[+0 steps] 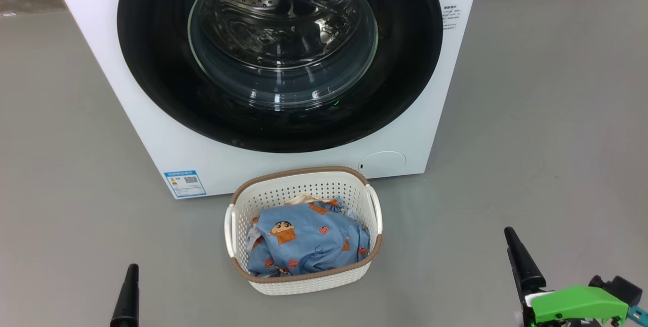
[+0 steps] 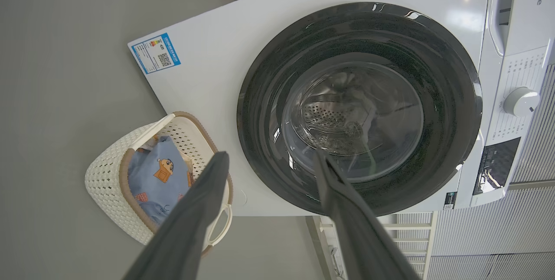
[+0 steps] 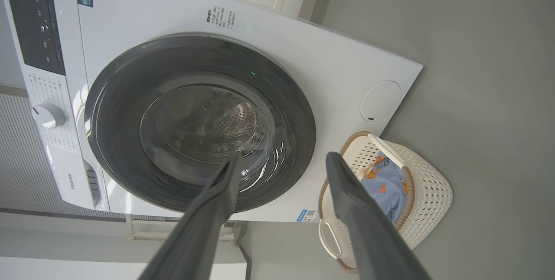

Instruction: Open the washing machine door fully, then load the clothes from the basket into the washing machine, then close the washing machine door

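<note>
Seemingly empty, both end effectors wide

left gripper: jaws spread wide, nothing held between them
left finger: one dark tip poking up at the lower left of the head view, pretty much upright
right gripper: jaws wide apart too, empty
right finger: dark tip at the lower right, leaning a bit left
right wrist: bright green cover just behind that finger

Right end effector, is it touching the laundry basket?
Apart. The head view shows a stretch of bare grey floor between the right end effector and the basket.
</note>
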Motion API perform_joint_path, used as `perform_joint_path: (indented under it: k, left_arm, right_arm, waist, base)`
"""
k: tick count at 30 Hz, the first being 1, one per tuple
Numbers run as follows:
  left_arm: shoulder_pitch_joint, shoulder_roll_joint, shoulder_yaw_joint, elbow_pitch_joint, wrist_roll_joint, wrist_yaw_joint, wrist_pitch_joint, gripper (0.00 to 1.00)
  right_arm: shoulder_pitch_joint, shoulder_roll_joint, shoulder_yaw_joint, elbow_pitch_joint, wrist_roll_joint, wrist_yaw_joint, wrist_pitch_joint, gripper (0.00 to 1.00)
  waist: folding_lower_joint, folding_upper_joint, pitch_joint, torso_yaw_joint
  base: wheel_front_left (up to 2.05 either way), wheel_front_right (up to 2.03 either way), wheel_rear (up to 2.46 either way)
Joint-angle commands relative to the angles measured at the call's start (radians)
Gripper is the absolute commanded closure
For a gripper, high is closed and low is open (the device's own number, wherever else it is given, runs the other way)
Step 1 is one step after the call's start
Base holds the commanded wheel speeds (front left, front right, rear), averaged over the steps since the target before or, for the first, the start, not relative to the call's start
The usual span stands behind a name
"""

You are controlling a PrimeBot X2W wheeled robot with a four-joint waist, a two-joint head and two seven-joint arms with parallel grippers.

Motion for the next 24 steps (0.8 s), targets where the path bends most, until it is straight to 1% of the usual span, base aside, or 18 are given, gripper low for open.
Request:
perform_joint_path:
  k: [1, 9, 10, 16, 24]
  left_arm:
    - [-0.039, 0.024, 0.005, -0.030, 0.030, -0.001, -0.009, 0.00]
    - [-0.037, 0.037, -0.004, -0.027, 0.142, -0.001, -0.033, 0.00]
    - [-0.036, 0.039, -0.004, -0.027, 0.172, -0.001, -0.039, 0.00]
    - [-0.033, 0.049, -0.008, -0.027, 0.275, -0.002, -0.057, 0.00]
    - [-0.029, 0.057, -0.014, -0.030, 0.391, -0.002, -0.081, 0.00]
  right_arm:
    - [-0.056, -0.015, 0.018, -0.020, -0.034, 0.000, -0.012, 0.00]
    - [-0.073, -0.024, 0.049, -0.008, -0.149, 0.000, -0.036, 0.00]
    - [-0.078, -0.026, 0.056, -0.005, -0.180, 0.000, -0.042, 0.00]
    - [-0.090, -0.033, 0.073, -0.002, -0.275, 0.000, -0.059, 0.00]
    - [-0.102, -0.042, 0.099, 0.005, -0.392, 0.000, -0.082, 0.00]
  waist:
    - [-0.0002, 0.0000, 0.000, 0.000]
    - [-0.0002, 0.0000, -0.001, -0.002]
    - [-0.0002, 0.0000, -0.002, -0.003]
    - [-0.0002, 0.0000, -0.004, -0.005]
    - [-0.0002, 0.0000, -0.005, -0.005]
  base:
    - [0.00, 0.00, 0.00]
    - [0.00, 0.00, 0.00]
    - [0.00, 0.00, 0.00]
    - [0.00, 0.00, 0.00]
    - [0.00, 0.00, 0.00]
